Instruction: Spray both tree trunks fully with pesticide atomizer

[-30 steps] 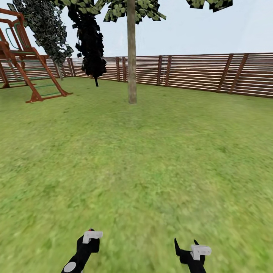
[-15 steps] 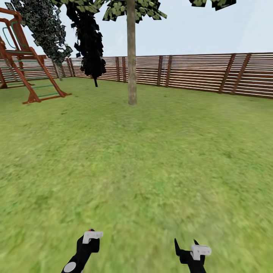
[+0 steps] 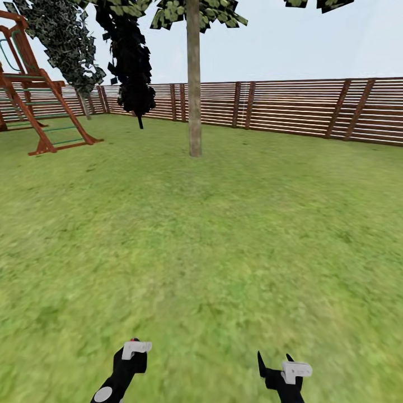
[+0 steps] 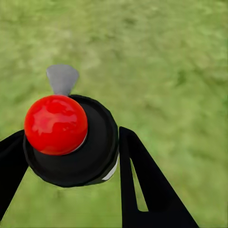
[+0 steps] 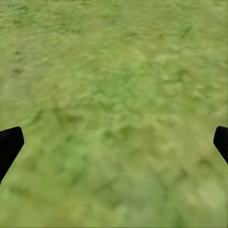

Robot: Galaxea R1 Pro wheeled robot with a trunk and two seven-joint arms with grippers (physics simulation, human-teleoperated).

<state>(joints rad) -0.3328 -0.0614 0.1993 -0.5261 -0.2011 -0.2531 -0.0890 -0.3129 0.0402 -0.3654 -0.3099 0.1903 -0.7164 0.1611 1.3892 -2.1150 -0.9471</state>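
In the left wrist view the left gripper (image 4: 71,152) has its black fingers (image 4: 142,185) clamped on either side of the pesticide atomizer (image 4: 78,142), a black round body seen from above with a glossy red cap and a small grey nozzle tab poking out past it. In the head view the same left gripper (image 3: 131,358) sits low over the near edge of the lawn, with a speck of red at its tip that is probably the atomizer's cap, though it is too small there to be sure.

The right gripper (image 5: 114,142) is spread wide and holds nothing: its two dark fingers (image 5: 9,145) show at opposite edges of the right wrist view with bare grass between them. In the head view the right gripper (image 3: 277,369) hangs beside the left one, well apart from it.

Under both arms lies the floor (image 3: 224,252), green grass that runs out to a brown slatted fence (image 3: 291,109) along the far edge of the garden. A tree trunk (image 3: 194,84), pale and mottled, stands upright near that far edge, well away from the grippers, with its jagged leaves (image 3: 196,11) overhead. Toward the far left corner there is an all-black tree (image 3: 131,61), another leafy tree (image 3: 64,39) and a red-brown wooden play frame (image 3: 39,106).
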